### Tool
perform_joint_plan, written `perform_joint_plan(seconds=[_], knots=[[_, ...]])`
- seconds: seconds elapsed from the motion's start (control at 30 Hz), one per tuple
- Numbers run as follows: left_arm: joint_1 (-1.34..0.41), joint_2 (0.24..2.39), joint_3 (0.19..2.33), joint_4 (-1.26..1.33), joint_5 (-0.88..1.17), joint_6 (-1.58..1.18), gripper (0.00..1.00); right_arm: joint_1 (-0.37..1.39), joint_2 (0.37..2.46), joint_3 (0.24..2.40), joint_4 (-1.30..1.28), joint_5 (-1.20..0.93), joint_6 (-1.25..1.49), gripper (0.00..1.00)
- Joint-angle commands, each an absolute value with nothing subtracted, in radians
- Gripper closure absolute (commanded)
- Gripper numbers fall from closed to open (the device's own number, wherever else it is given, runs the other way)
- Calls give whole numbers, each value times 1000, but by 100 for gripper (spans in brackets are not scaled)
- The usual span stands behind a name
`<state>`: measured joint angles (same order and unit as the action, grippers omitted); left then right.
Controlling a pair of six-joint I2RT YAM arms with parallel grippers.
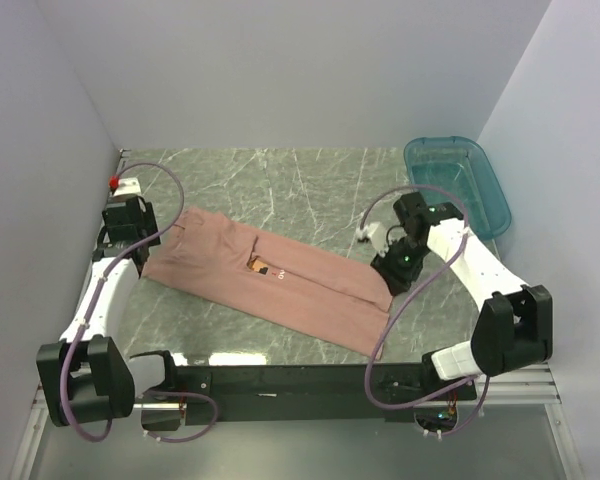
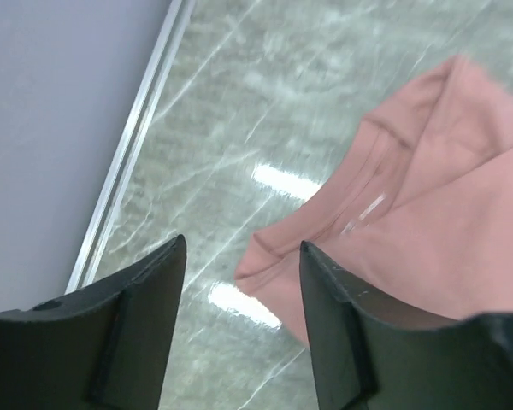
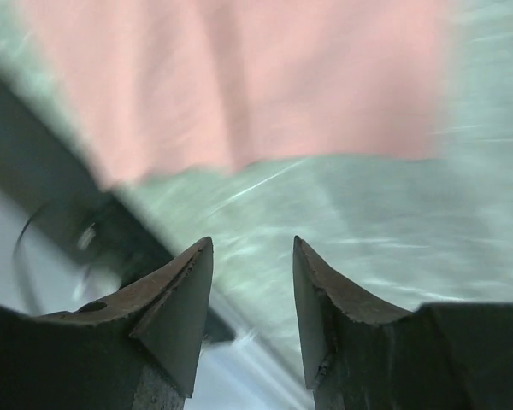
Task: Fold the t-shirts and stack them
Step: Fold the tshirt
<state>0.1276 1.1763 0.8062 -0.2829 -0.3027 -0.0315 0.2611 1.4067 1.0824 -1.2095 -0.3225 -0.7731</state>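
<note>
top external: t-shirt (image 1: 310,290) folded lengthwise; left gripper (image 2: 242,243), right gripper (image 3: 253,241) parted, empty.

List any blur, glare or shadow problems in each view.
Top external: sharp and evenly lit, with one bright reflection on the table near its front edge. Left wrist: two glare patches on the table, and the t-shirt is slightly smeared. Right wrist: heavy motion blur over the t-shirt and table; only the right end effector looks crisp.
</note>
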Motion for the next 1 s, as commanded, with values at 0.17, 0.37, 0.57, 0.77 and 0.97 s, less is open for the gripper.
perform_joint_plan(seconds=[0.17, 0.37, 0.57, 0.77, 0.97], knots=[[132, 1243, 919, -290, -180, -117, 41, 241, 1632, 1224, -937, -245, -627, 51], [132, 1148, 836, -232, -130, -127, 39, 239, 1745, 1250, -910, -219, -638, 51], [129, 1075, 762, -206, -127, -130, 37, 245, 1818, 1255, -917, -209, -641, 51], [120, 1054, 755, -202, -133, -129, 37, 242, 1854, 1235, -874, -152, -644, 51], [107, 1046, 750, -210, -140, -132, 37, 242, 1904, 1276, -900, -192, -647, 72]])
